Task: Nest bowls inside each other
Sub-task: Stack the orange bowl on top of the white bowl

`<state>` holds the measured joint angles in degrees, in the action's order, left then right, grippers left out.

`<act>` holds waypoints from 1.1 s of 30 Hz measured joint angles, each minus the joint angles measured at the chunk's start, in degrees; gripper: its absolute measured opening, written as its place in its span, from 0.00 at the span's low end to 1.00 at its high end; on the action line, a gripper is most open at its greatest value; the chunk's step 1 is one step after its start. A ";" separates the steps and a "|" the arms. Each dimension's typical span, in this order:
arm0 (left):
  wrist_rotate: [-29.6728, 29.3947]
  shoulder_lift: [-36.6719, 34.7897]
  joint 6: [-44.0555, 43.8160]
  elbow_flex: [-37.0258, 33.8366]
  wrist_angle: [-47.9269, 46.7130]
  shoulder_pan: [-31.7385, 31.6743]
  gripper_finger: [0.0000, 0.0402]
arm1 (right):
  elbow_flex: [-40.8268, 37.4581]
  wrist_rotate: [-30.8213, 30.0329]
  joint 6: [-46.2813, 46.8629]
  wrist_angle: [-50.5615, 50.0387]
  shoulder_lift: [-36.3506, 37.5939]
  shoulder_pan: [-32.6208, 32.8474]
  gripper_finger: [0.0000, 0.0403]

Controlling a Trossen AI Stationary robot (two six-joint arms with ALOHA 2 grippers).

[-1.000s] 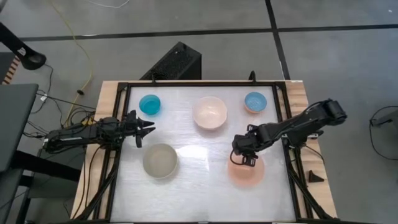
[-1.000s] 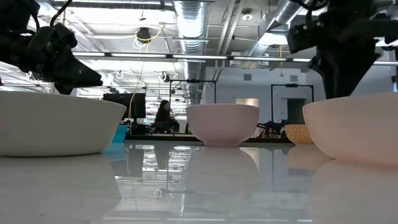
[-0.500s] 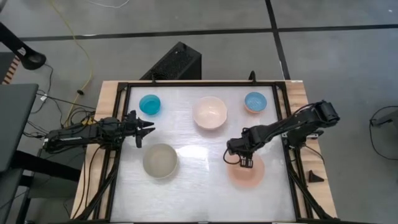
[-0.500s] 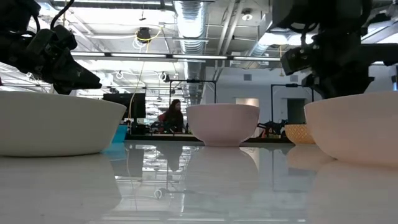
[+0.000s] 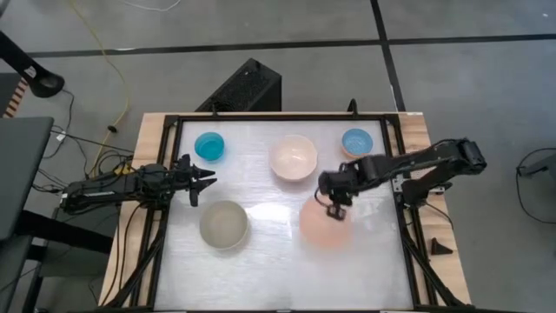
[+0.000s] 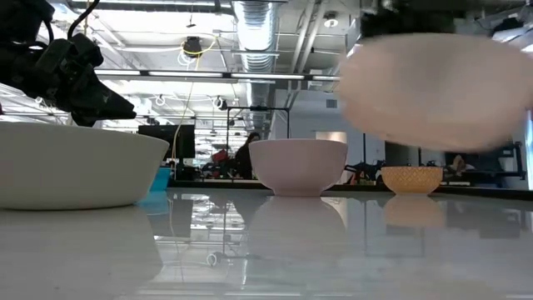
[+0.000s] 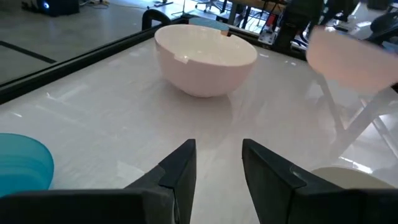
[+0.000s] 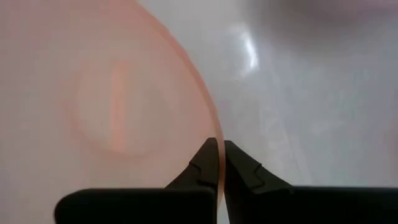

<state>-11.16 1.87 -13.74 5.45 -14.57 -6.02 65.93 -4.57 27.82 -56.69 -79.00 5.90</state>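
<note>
Five bowls show in the high view. The cyan-blue, cream-white and light blue bowls stand along the far side, and the grey-beige one stands near left. Each rests on its base. The salmon-orange bowl hangs in the air right of centre, with my right gripper shut on it. My left gripper waits open at the table's left edge, its fingers level and touching nothing. My right gripper pinches the salmon-orange bowl's rim on its far side, one finger inside the bowl and one outside. The fingers slant steeply down from above and from the table's right. The bowl hangs below them with its mouth up, lifted clear of the table.
A black frame rail runs round the white tabletop. A black box stands beyond the far edge. There is free room on the near half between the grey-beige bowl and the right rail. A person shows far off in the room.
My right gripper has taken hold of the salmon-orange bowl's rim, risen, and swung toward the table's left and far side. The bowl stood on the table near right. It now hangs clear of the table, closer to the cream-white bowl.
</note>
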 joint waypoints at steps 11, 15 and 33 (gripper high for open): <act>0.00 0.00 0.00 -0.02 -0.02 0.00 0.30 | 10.95 0.37 -8.01 4.66 -0.02 -21.52 0.07; 0.00 0.00 0.00 -0.04 -0.02 0.00 0.30 | 10.95 3.35 -10.14 9.02 -1.19 -28.06 0.07; 0.00 0.00 0.00 -0.09 -0.02 0.00 0.30 | 10.95 6.39 -13.37 14.76 -15.52 -35.98 0.08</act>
<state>-11.16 1.87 -13.74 5.37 -14.59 -6.02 76.88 1.83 14.45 -41.93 -94.52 -30.08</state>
